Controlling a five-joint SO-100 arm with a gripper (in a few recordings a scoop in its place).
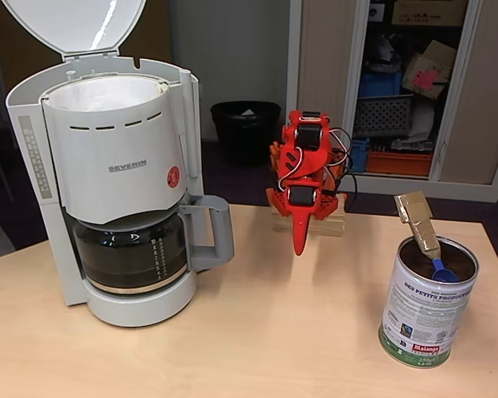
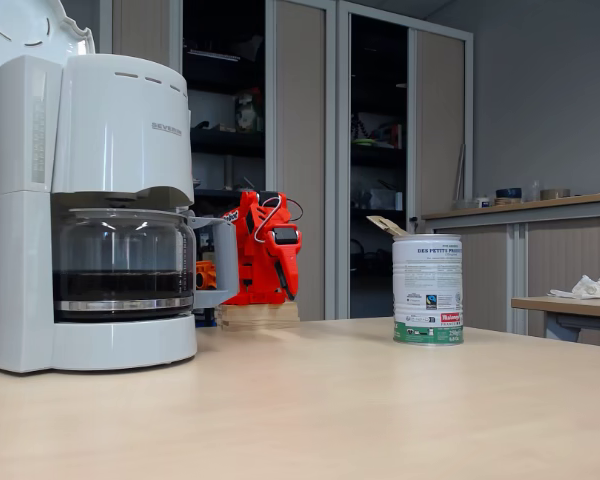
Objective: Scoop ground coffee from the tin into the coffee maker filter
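Folded at frame centre, gripper (image 1: 300, 240) pointing down, empty (opening not clear); scoop (image 1: 426, 235) standing in tin (image 1: 426, 311) lower right; filter (image 1: 108, 93) uncovered upper left; either early or finished.

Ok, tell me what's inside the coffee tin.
In a fixed view, the open tin holds a blue scoop with a cardboard-wrapped handle sticking out over the rim. The inside looks dark; the tin wall hides how much coffee is there.
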